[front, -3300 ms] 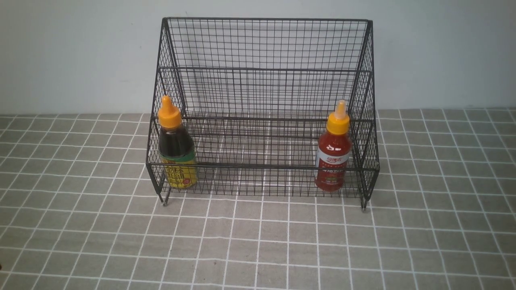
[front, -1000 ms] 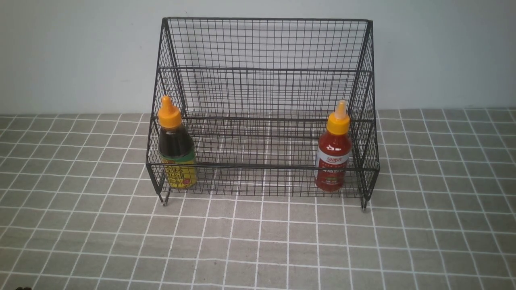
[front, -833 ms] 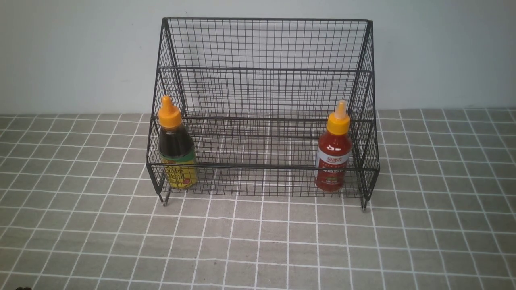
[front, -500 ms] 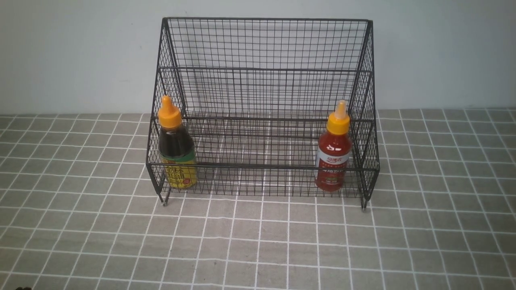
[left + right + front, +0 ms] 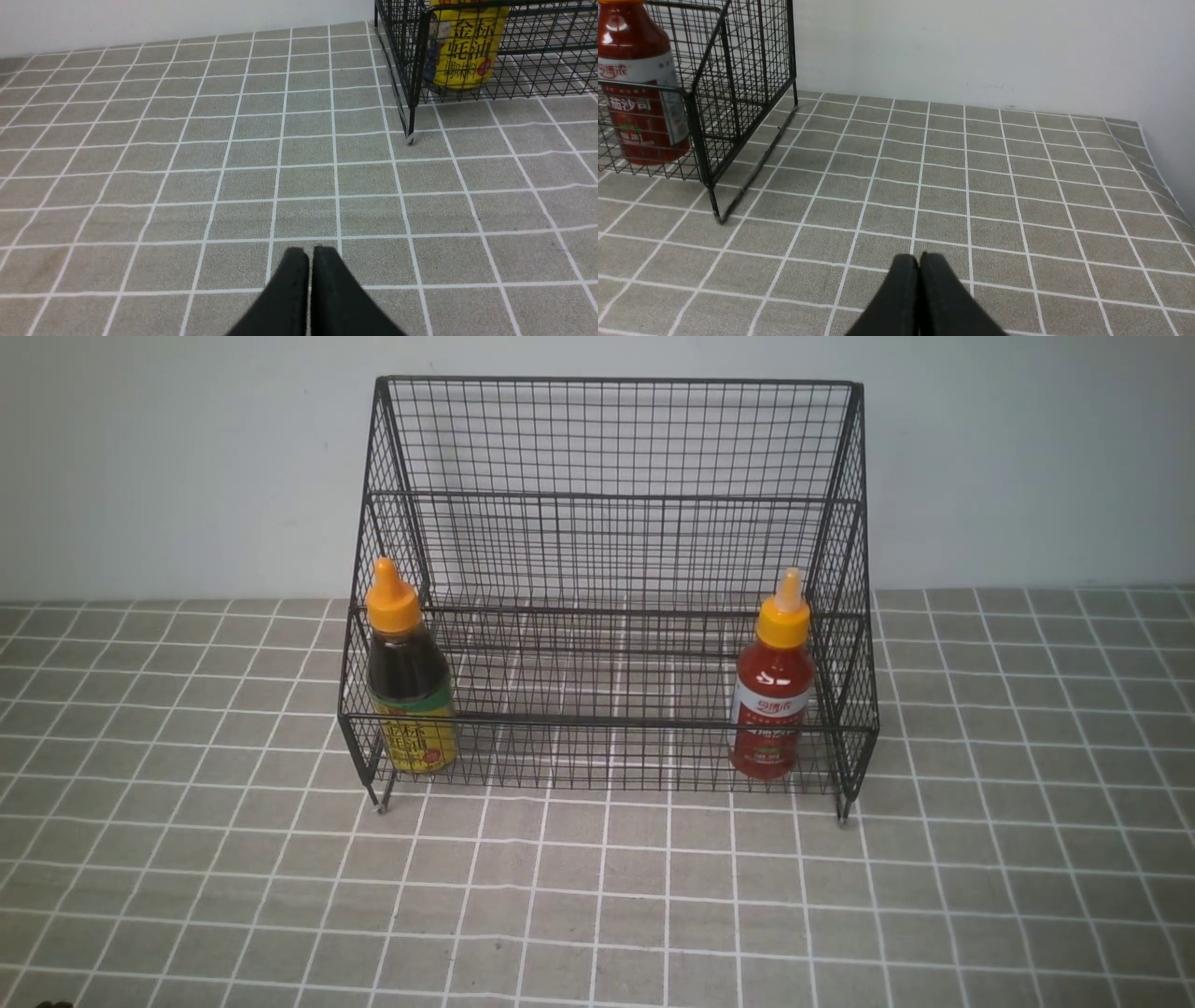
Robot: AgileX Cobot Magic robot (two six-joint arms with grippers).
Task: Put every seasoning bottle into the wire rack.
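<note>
The black wire rack [image 5: 607,495] stands at the back of the table against the wall. Both seasoning bottles stand upright in its lower tier. The dark-sauce bottle [image 5: 407,686] with the yellow label is at the rack's left end and shows again in the left wrist view [image 5: 465,51]. The red-sauce bottle [image 5: 771,695] is at the right end, also in the right wrist view [image 5: 637,93]. My left gripper [image 5: 310,252] is shut and empty, low over the cloth well short of the rack's left front foot. My right gripper [image 5: 919,257] is shut and empty, off to the rack's right.
A grey tablecloth [image 5: 597,896] with a white grid covers the table. A pale wall [image 5: 140,457] runs behind the rack. In the right wrist view the cloth reaches the table's edge on the right. The rack's front feet [image 5: 381,807] rest on the cloth.
</note>
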